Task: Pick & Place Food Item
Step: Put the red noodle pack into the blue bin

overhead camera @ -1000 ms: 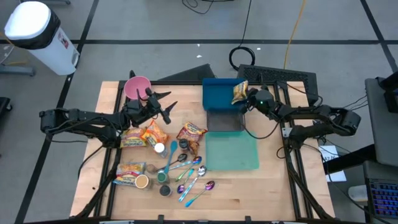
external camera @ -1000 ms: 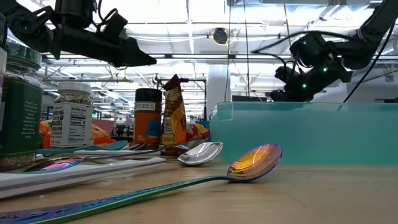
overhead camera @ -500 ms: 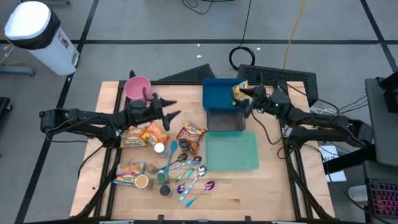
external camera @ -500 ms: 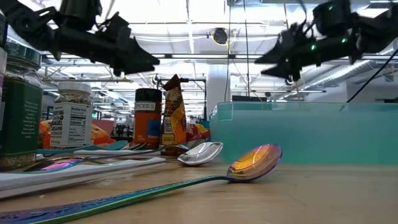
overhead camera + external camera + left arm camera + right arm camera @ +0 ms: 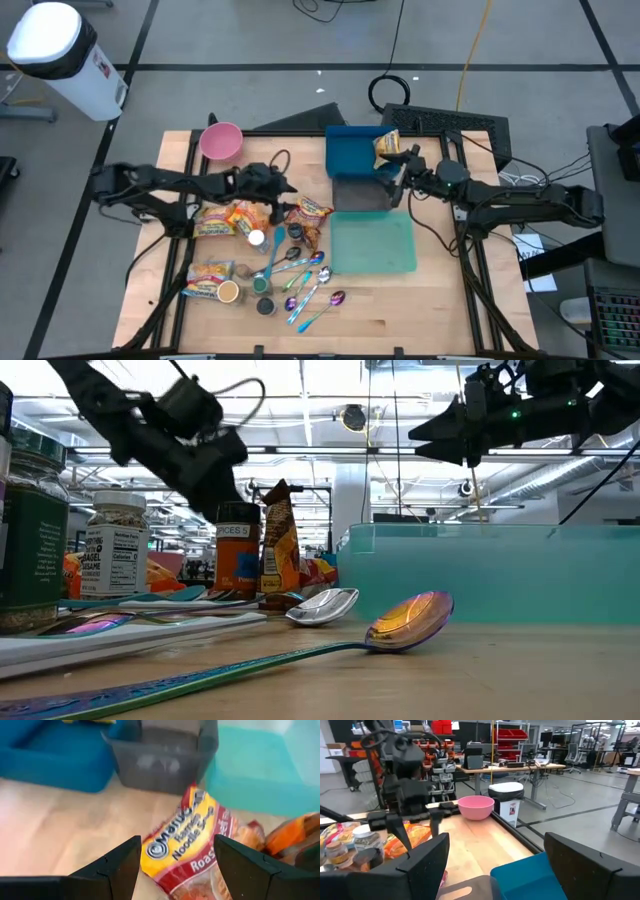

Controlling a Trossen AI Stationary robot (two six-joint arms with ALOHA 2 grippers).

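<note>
A red-and-yellow noodle packet [image 5: 308,211] lies flat on the table left of the grey bin [image 5: 362,196]. My left gripper [image 5: 286,194] slants down just over its left end. It is open, and in the left wrist view the packet [image 5: 186,841] shows between and beyond the fingers. I cannot tell whether they touch it. Another yellow food packet [image 5: 387,147] rests in the blue bin [image 5: 350,152], at its right side. My right gripper [image 5: 394,178] is open and empty, raised above the bins' right side and pointing about level toward the table's left.
A teal tray [image 5: 372,245] lies nearer than the grey bin. A pink bowl [image 5: 221,140] stands at the far left. More packets [image 5: 226,218], spice jars [image 5: 262,285] and coloured spoons [image 5: 308,282] crowd the table's left-middle.
My right gripper has opened and let go of the yellow packet, which stays in the blue bin. It has then risen and drawn back toward the near-right. My left gripper has tipped downward and dropped toward the noodle packet, moving to the right.
</note>
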